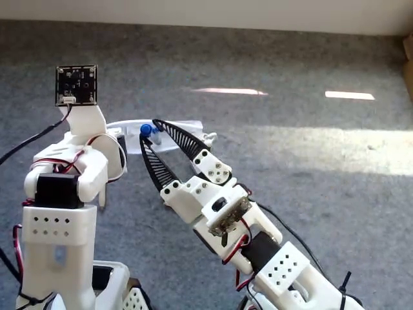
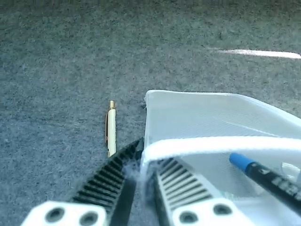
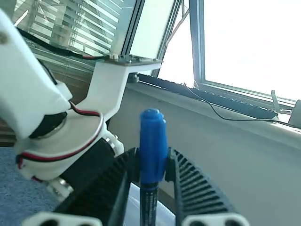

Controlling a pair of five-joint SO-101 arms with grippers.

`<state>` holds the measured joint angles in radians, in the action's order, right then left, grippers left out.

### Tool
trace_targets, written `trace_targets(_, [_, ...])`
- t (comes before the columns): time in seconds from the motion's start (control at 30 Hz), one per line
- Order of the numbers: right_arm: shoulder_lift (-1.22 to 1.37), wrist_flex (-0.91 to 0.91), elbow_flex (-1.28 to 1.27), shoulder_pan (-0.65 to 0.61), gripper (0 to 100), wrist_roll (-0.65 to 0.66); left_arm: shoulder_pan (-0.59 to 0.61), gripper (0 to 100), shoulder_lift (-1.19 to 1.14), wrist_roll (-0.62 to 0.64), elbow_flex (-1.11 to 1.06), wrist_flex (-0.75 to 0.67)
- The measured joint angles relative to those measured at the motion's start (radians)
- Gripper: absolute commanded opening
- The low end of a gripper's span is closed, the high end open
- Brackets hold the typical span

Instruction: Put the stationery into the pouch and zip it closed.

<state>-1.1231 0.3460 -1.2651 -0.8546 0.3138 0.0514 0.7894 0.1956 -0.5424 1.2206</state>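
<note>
Two grips: left hand (image 2: 143, 157) pinches the white mesh pouch (image 2: 207, 117) by its rim, right hand (image 3: 150, 157) clamps a blue-capped pen (image 3: 152, 134).

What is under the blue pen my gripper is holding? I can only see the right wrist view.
Observer: In the high view, the blue-capped pen has its cap end right at an open white mesh pouch lying on grey carpet.
Operator: Is anything holding the pouch?
Observer: Yes. In the left wrist view, the left gripper is shut on the pouch's rim.
Operator: Is any other stationery outside it?
Observer: One piece. A cream pen lies on the carpet beside the pouch, not touching it.
</note>
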Motion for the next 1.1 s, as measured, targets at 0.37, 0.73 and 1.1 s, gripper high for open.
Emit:
trace_targets(0.37, [0.0, -0.031, 0.0, 0.006, 9.2, 0.0, 0.0, 1, 0.0, 0.002, 0.0, 0.0])
trace_targets(0.73, [0.0, -0.466, 0.149, 0.101, 9.2, -0.077, 0.0, 1, 0.0, 0.002, 0.0, 0.0])
trace_targets(1.1, [0.0, -1.048, 0.503, 0.244, 9.2, -0.265, 0.009, 1, 0.0, 0.002, 0.0, 0.0])
